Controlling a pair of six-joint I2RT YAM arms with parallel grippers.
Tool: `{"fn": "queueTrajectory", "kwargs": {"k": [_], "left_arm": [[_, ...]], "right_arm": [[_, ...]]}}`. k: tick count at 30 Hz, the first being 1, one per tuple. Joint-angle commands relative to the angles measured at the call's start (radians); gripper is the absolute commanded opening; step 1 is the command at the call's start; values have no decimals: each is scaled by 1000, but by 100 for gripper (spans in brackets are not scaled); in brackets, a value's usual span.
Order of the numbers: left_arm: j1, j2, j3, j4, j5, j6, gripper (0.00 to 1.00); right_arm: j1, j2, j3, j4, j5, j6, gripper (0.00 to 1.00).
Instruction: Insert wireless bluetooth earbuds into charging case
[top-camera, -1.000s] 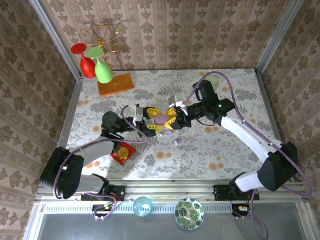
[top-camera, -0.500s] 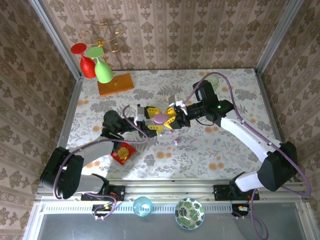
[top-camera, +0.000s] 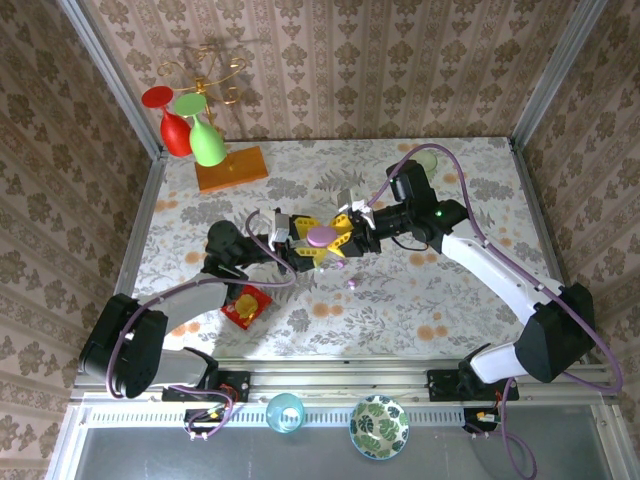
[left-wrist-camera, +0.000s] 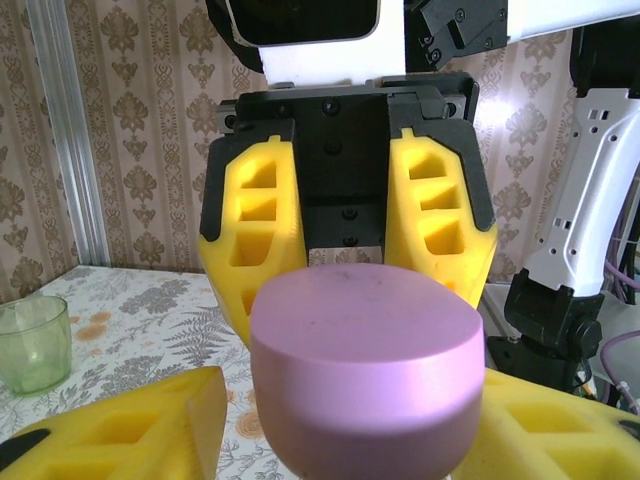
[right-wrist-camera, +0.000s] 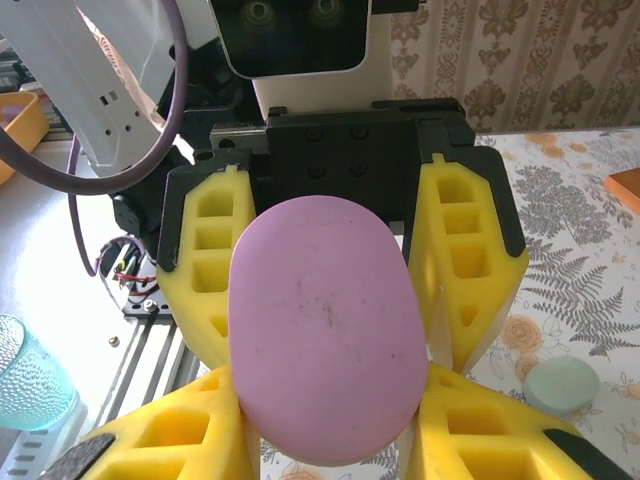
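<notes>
Both arms, left arm (top-camera: 190, 300) and right arm (top-camera: 495, 265), reach inward, so the left gripper (top-camera: 307, 243) and right gripper (top-camera: 340, 238) meet nose to nose. The right one's clamped on the pink oval case (top-camera: 320, 237). The left one's fingers straddle it with a small gap on one side.

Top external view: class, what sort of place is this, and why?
Probably a robot test cell: wallpapered panels in aluminium framing enclose a floral table, with the left arm and right arm bolted at its near edge.

Rack (top-camera: 232, 168) back-left, tabletop (top-camera: 420, 312) front-right free
</notes>
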Motion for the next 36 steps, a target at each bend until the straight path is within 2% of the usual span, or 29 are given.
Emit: {"fn": "queueTrajectory", "kwargs": {"k": [1, 5, 13, 21, 26, 33, 36], "left_arm": [[2, -23, -6, 47, -11, -16, 58], [2, -25, -6, 50, -15, -21, 58], [2, -20, -6, 55, -11, -28, 50], [2, -16, 0, 56, -21, -43, 53], [2, -9, 3, 53, -21, -49, 45], [2, -2, 9, 53, -21, -52, 44], [2, 2, 11, 53, -19, -54, 38]], "right_arm": [[-3, -8, 6, -4, 18, 4, 32], [-3, -6, 4, -2, 30, 7, 32], [-3, -3, 4, 0, 30, 6, 32], [-2, 1, 9, -5, 50, -1, 32], [-1, -6, -1, 24, 40, 9, 32], [-1, -11, -11, 45, 37, 13, 32], [-1, -12, -14, 50, 39, 18, 32]]}}
